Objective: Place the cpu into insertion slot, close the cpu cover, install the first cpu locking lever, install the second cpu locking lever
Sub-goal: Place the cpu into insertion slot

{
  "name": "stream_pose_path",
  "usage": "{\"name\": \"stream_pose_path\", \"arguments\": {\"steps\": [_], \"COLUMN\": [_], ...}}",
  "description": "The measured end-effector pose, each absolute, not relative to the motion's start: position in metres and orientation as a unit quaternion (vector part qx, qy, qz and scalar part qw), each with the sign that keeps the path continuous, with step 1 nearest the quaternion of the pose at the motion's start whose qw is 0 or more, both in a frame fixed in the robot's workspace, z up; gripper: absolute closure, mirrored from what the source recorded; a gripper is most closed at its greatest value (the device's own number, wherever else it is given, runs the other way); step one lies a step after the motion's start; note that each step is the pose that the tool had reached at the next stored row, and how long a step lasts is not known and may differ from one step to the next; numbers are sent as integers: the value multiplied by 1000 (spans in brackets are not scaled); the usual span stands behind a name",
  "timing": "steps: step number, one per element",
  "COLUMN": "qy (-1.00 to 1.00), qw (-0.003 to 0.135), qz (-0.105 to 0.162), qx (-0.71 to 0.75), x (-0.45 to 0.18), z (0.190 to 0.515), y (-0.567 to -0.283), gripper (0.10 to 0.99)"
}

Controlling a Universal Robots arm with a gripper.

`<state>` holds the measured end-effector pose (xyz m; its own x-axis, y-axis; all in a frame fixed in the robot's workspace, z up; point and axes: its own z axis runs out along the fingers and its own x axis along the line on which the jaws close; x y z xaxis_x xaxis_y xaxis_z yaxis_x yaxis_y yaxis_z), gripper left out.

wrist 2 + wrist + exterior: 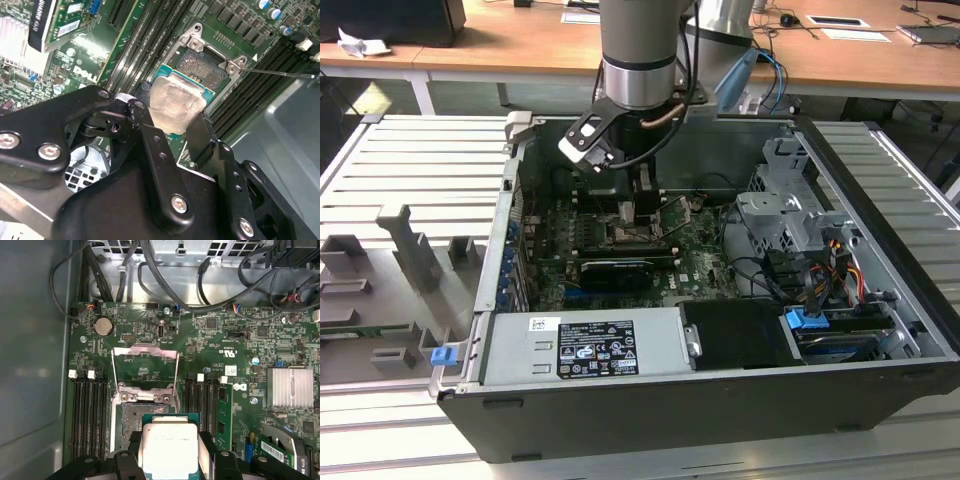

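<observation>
At the insertion slot [130, 427]: the cpu [167, 447] is carried pale metal face up. In the first wrist view it overlaps the slot edge opposite the cover hinge. Contact with the socket cannot be determined.
Gripper: the gripper [174, 117] is clamped on the cpu, with one black finger [150, 140] against each of two opposite edges.
Slot state: the dark contact field is exposed and unoccupied. Placement is judged under way, not complete.
Cover: the cpu cover [145, 350] stands swung up on its hinge at the far side of the socket, and the board shows through its window. Closing is not done.
Levers: a thin metal lever [280, 73] projects sideways from a socket corner, unlatched. A second one cannot be identified. Both lever steps are judged outstanding.
Progress: the first of four steps is in hand and three are left.
Board: the green motherboard [225, 340] carries black memory slots [90, 410] on both sides of the socket, a finned heat sink [287, 387] and a coin cell [103, 326].
Case: the open computer case [720, 410] lies on its side. A power supply [655, 345] runs along the near wall, and cable bundles lie by the drive cage [790, 215].
Surface: the case rests on a ribbed grey metal table [410, 170]. Grey fixture blocks [405, 250] sit on the exterior view's left.
Room: wooden desks [500, 45] behind the case carry papers and small items.
</observation>
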<state>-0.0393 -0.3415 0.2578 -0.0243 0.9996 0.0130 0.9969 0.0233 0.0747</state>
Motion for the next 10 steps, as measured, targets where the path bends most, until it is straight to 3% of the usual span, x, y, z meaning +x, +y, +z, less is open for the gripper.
{"name": "stream_pose_path", "arguments": {"steps": [10], "qy": [707], "qw": [22], "qz": [31], "qx": [706], "x": [-43], "z": [243], "y": [-331], "gripper": [557]}}
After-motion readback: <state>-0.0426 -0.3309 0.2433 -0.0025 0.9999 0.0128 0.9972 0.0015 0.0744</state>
